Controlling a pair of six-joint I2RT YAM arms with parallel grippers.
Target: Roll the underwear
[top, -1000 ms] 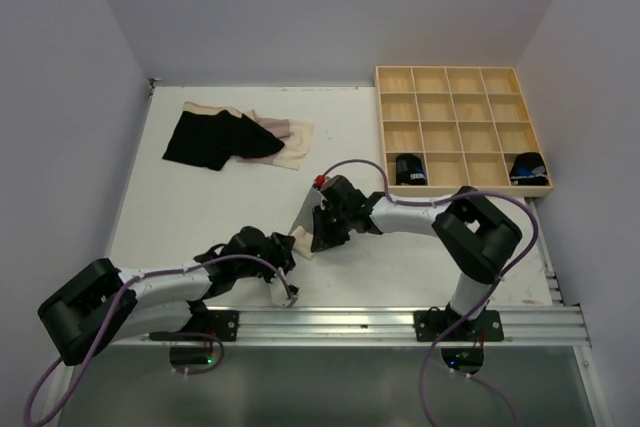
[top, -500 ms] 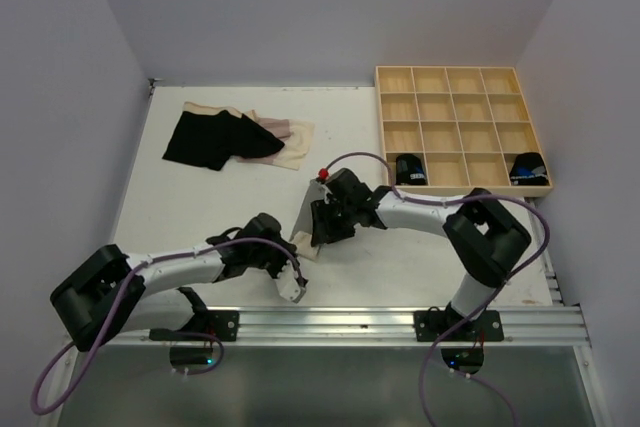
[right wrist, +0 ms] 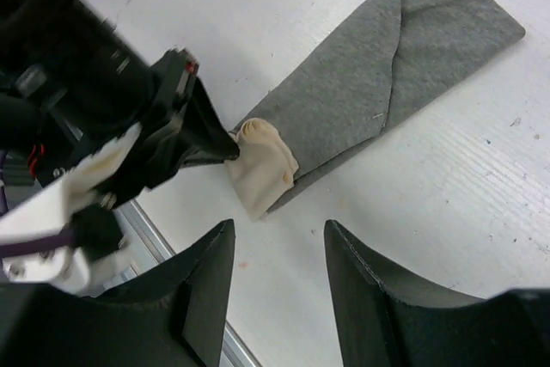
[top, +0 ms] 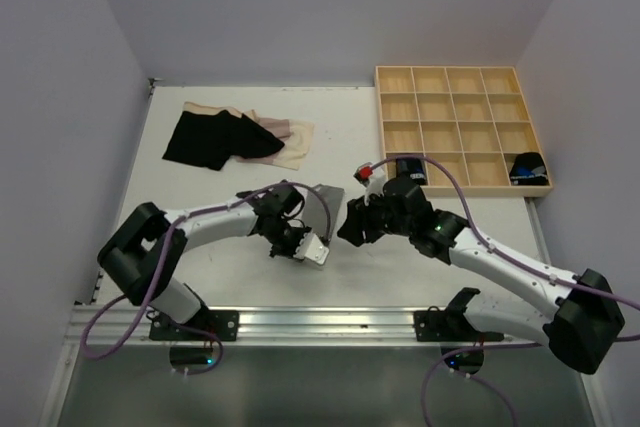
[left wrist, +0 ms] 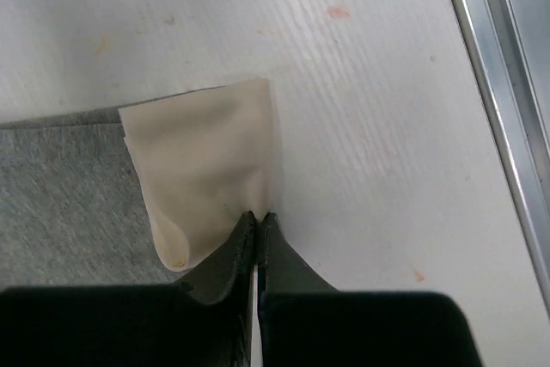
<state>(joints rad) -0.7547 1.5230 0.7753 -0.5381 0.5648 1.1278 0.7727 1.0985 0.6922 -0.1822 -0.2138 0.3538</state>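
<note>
The grey underwear (right wrist: 391, 62) lies as a long folded strip on the white table, its beige lining (left wrist: 206, 165) showing at the near end. My left gripper (left wrist: 258, 217) is shut on the edge of that beige end, also visible from above (top: 306, 239). The grey cloth (top: 325, 203) runs back from there. My right gripper (right wrist: 277, 236) hangs open just to the right of the strip (top: 346, 230), with nothing between its fingers. A black underwear (top: 212, 139) and pale beige underwear (top: 290, 143) lie together at the back left.
A light wooden tray (top: 462, 97) of square compartments stands at the back right, with dark rolled items in two front cells (top: 408, 169) (top: 527, 166). The metal rail (left wrist: 503, 118) runs along the table's near edge, close to the left gripper.
My left gripper has closed on the beige end of the grey underwear. The right gripper has opened, let go and drawn off to the right.
</note>
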